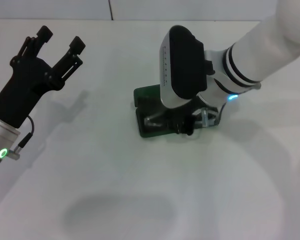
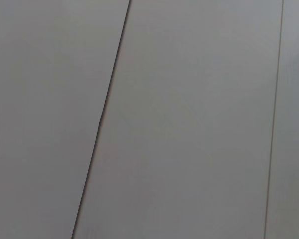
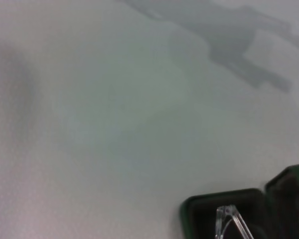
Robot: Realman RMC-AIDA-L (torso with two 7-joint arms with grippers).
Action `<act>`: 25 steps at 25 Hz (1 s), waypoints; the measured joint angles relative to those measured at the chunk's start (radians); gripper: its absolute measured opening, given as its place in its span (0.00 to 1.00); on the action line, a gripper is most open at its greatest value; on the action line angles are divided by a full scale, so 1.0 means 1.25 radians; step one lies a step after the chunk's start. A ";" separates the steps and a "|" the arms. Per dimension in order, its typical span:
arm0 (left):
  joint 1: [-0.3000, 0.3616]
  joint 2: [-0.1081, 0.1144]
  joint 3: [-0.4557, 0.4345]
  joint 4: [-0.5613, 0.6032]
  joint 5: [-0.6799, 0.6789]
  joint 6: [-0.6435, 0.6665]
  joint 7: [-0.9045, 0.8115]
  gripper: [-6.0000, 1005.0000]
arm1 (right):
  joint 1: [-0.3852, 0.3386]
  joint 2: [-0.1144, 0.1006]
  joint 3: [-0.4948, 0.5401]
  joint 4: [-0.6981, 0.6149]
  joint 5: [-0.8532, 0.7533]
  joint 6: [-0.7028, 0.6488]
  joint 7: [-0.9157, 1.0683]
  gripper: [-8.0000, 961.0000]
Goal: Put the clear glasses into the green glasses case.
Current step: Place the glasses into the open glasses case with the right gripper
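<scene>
White tabletop (image 1: 115,200) fills the near ground, one broad plain surface carrying a single case and a single pair of glasses. No writing or brand can be read anywhere on them.

My right arm reaches in from the far right, its wrist hanging directly over the dark green hard rectangular glasses case (image 1: 145,97), which sits at the middle of the table with its lid open. My right gripper (image 1: 187,124) is down at the case's near edge; its fingers are hidden under the wrist housing, so I cannot tell whether they are apart or together.

My left gripper (image 1: 54,42) hovers at the far left, well apart from the case, its two black fingers spread and holding nothing.

Inside the case's dark lining, in my right wrist view, lies part of the clear transparent plastic glasses (image 3: 229,221).
</scene>
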 joint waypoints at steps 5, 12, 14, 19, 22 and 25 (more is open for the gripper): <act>0.001 0.000 0.000 0.001 0.000 0.002 -0.002 0.88 | -0.048 -0.002 0.019 -0.083 -0.004 -0.060 -0.003 0.23; 0.004 0.000 0.000 0.002 0.000 0.006 -0.002 0.88 | -0.144 -0.005 0.092 -0.227 -0.047 -0.125 -0.008 0.23; 0.003 0.000 0.000 0.002 0.000 0.006 -0.002 0.88 | -0.155 -0.004 0.103 -0.235 -0.059 -0.126 -0.007 0.23; 0.003 0.000 0.000 0.003 0.001 0.006 -0.002 0.88 | -0.159 -0.003 0.122 -0.223 -0.075 -0.118 -0.002 0.23; 0.003 0.001 0.000 0.004 0.002 0.006 -0.003 0.88 | -0.157 -0.003 0.123 -0.219 -0.078 -0.111 -0.001 0.24; 0.003 0.001 0.000 0.004 0.002 0.006 -0.003 0.88 | -0.156 -0.002 0.123 -0.221 -0.085 -0.107 -0.001 0.24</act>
